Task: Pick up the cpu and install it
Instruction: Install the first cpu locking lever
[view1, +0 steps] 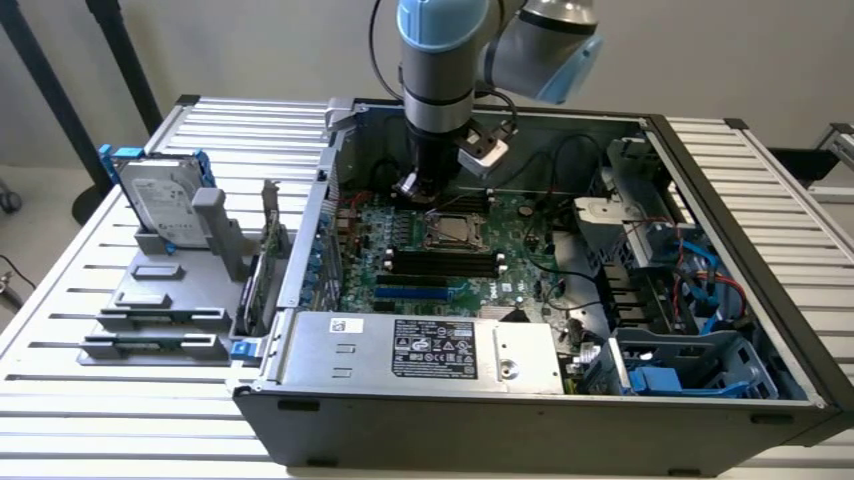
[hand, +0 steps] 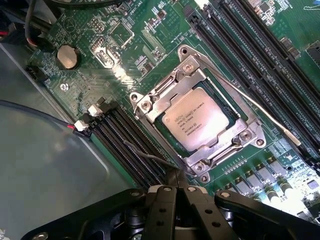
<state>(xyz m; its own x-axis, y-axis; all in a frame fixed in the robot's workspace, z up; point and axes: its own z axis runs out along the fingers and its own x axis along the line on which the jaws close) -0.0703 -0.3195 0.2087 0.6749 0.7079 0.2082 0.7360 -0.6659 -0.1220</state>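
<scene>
Cpu (hand: 199, 119), its silver lid showing print, sits seated in the motherboard socket (hand: 146, 105) with the metal frame around it and the thin lever wire (hand: 260, 111) lying at its 3 o'clock side. In the exterior view, going left to right: a hard drive (view1: 158, 200) with blue bracket stands on the desk (view1: 80, 260) at 9 o'clock of the open computer case (view1: 534, 420); the fingers (view1: 416, 190) hang at 11 o'clock of the cpu (view1: 451, 233), fully closed and empty, just above the green board (view1: 514, 270).
</scene>
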